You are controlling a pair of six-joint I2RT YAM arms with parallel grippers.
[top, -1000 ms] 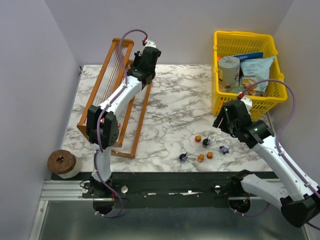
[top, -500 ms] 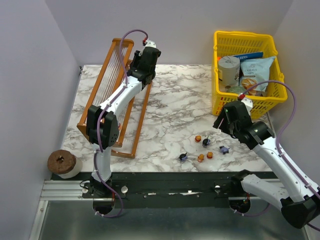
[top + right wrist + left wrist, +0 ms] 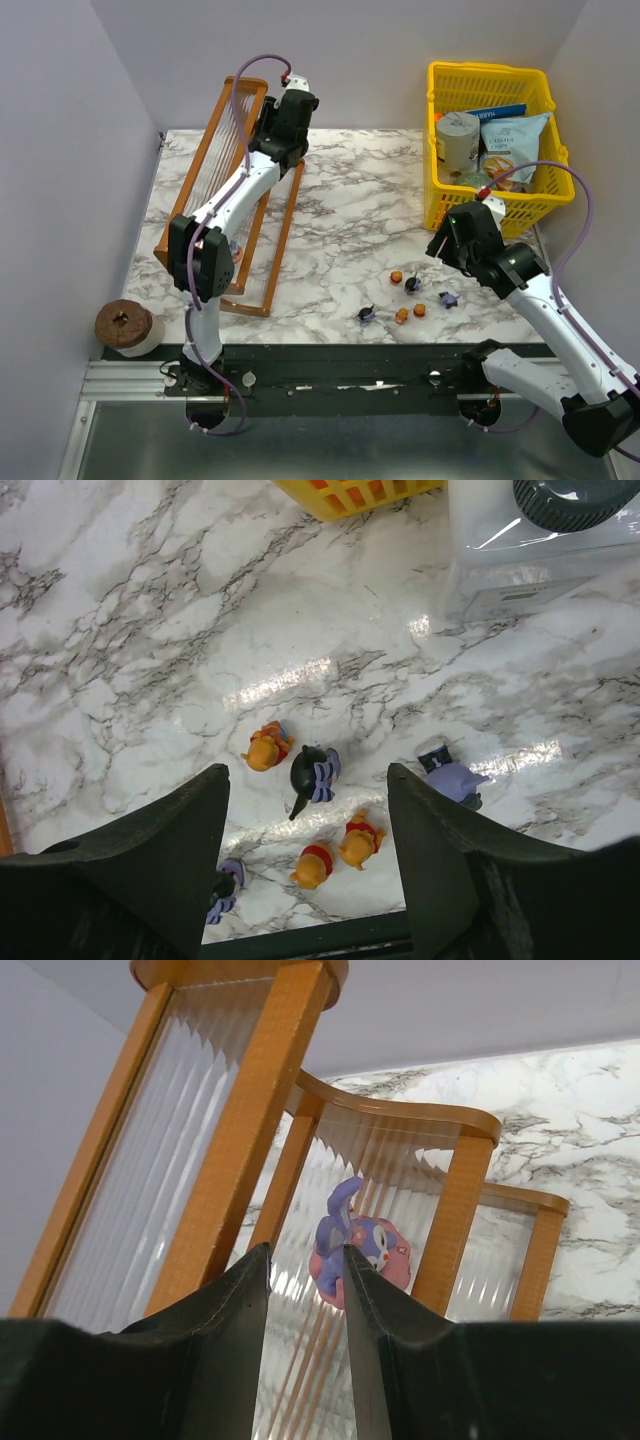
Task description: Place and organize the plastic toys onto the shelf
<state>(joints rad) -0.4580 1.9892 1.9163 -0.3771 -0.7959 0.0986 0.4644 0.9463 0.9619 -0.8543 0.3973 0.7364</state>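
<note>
Left side: the left fingers [image 3: 240, 1320] are pointing at the three-tier orange-brown wooden shelf with clear ribbed steps [image 3: 250, 1130]. They're standing a narrow slot apart, and I'm seeing ribbed plastic and part of a figurine through the gap, nothing pinched. A purple-and-pink plastic figurine [image 3: 362, 1250] is sitting on the middle step, just beside a wooden upright. The right-hand fingertip is overlapping its lower middle in the wrist view (can't tell whether it's touching).

Right side: the right fingers [image 3: 170, 860] are hanging spread wide over the white marble table [image 3: 120, 600], gripping nothing. Six loose toys are lying under them:
- An orange figurine [image 3: 265, 748] is lying just beside a black one with a purple bow [image 3: 312, 775], which is showing right in the gap between the fingers.
- A purple-and-navy figurine [image 3: 452, 780] is lying off towards the right-hand finger.
- Two more orange figurines [image 3: 355, 845] [image 3: 312, 865] are sitting close together, nearer the table's edge.
- A small purple toy [image 3: 228, 895] is peeking out, half hidden by the left-hand finger.

From the top camera I'm seeing that cluster on the near-right part of the table, well apart from the shelf on the left. A yellow plastic mesh basket [image 3: 490, 80] is standing at the far right.
</note>
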